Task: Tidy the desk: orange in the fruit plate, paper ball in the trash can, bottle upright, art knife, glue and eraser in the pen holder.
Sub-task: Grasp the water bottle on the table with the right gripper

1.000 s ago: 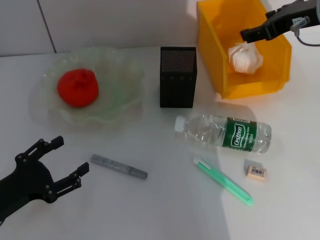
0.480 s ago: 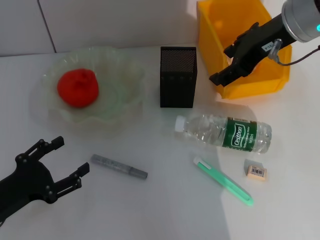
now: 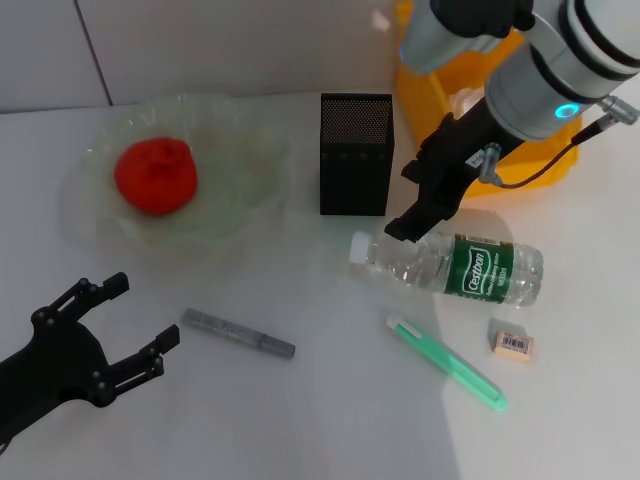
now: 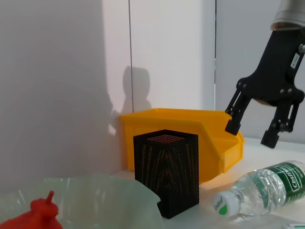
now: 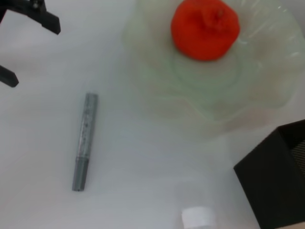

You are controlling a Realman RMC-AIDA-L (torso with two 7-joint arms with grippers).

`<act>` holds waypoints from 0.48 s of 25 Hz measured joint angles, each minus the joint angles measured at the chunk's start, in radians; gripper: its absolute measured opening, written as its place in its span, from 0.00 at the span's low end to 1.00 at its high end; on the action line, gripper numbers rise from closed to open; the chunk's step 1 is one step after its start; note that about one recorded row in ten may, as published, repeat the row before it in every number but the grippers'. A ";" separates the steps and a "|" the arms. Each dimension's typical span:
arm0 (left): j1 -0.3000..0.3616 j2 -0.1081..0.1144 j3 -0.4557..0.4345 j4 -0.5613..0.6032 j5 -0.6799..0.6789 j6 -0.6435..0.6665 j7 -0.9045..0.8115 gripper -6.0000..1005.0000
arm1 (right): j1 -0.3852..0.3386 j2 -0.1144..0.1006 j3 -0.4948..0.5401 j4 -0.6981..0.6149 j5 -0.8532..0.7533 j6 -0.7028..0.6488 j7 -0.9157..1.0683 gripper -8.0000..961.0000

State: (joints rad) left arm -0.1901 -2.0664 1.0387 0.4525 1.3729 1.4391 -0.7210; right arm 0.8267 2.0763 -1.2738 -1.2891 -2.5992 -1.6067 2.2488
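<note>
The right gripper [image 3: 412,205] hangs right of centre in the head view, just above the cap end of the bottle [image 3: 450,265], jaws released and empty. Judging by that aim, it is lining up to grasp the bottle, which lies on its side on the bench [image 3: 330,400] with its cap toward the pen holder [image 3: 356,153]. A second ago this gripper was over the trash can [image 3: 430,100] at upper right, with the paper ball lying inside; half a second ago it was at the can's front edge. It has since swung down and toward the frame's centre, and its arm now hides most of the can.

The orange [image 3: 155,175] sits in the fruit plate [image 3: 240,190] at upper left. The art knife [image 3: 238,333], glue [image 3: 447,362] and eraser [image 3: 511,343] lie loose on the bench along the lower part, unmoved. The left gripper [image 3: 135,330] rests parked at lower left, jaws spread, unchanged.
</note>
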 joint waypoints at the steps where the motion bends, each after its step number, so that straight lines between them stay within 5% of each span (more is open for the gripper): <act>1: 0.000 0.000 0.000 0.000 0.000 0.000 0.000 0.87 | 0.005 0.000 -0.013 0.021 0.000 0.016 0.000 0.80; 12: 0.000 -0.001 0.001 -0.011 0.000 0.001 0.003 0.87 | 0.043 0.007 -0.123 0.199 0.007 0.186 0.015 0.80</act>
State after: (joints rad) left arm -0.1902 -2.0678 1.0401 0.4418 1.3729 1.4398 -0.7175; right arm 0.8697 2.0833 -1.3964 -1.0904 -2.5924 -1.4211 2.2637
